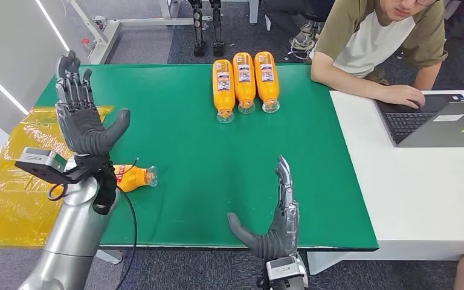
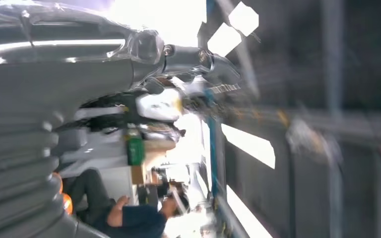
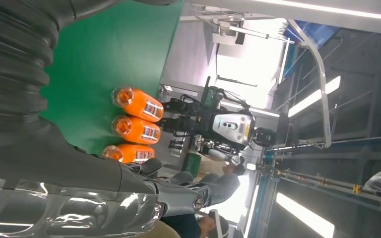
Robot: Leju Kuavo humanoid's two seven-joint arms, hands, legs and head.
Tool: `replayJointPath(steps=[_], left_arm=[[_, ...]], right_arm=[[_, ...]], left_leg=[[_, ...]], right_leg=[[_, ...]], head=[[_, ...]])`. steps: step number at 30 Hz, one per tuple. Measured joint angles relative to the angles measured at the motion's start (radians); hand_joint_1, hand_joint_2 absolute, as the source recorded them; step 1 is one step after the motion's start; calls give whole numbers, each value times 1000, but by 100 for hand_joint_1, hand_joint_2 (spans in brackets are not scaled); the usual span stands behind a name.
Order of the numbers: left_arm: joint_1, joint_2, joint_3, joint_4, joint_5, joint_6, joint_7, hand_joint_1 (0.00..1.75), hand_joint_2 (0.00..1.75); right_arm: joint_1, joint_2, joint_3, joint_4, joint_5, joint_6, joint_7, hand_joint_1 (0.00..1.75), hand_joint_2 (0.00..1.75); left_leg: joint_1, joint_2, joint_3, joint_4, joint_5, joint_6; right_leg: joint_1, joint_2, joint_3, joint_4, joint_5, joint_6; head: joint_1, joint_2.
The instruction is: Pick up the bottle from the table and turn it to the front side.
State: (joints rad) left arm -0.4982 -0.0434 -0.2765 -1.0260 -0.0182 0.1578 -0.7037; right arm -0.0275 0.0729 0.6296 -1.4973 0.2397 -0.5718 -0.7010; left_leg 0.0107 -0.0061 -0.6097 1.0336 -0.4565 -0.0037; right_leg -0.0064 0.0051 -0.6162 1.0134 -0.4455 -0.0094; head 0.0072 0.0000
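Note:
An orange bottle (image 1: 134, 177) lies on its side on the green table (image 1: 181, 133) near the left front, partly hidden behind my left wrist. My left hand (image 1: 84, 118) is raised above and behind it, fingers spread and holding nothing. My right hand (image 1: 276, 220) stands upright over the table's front edge, fingers straight and thumb out, empty. Three more orange bottles (image 1: 244, 83) lie side by side at the far middle of the table, caps toward me; the same three bottles (image 3: 135, 128) appear in the right wrist view beyond my right hand's fingers (image 3: 178, 191).
A person (image 1: 377, 42) sits at the far right, one hand on a laptop (image 1: 438, 121) on the white table (image 1: 423, 199). Yellow plastic sheet (image 1: 12, 175) lies at table height on the left. Another robot's legs (image 1: 208, 27) stand beyond the table.

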Motion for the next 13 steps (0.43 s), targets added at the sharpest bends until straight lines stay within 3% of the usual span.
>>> replayJointPath(steps=[8,13], left_arm=[[165,-216,51,-77,75,-64,0,0,175],[234,-266,54,-156,100,-56,0,0,175]], right_arm=[[-30,37,-6,20,-43,1,0,0,175],[-48,51,-5,46,-39,-5,0,0,175]], left_leg=[[0,1,0,0,-1,1],[0,1,-1,0,-1,1]], right_leg=[[0,1,0,0,0,0],[0,1,-1,0,0,0]], head=[[0,0],[0,0]])
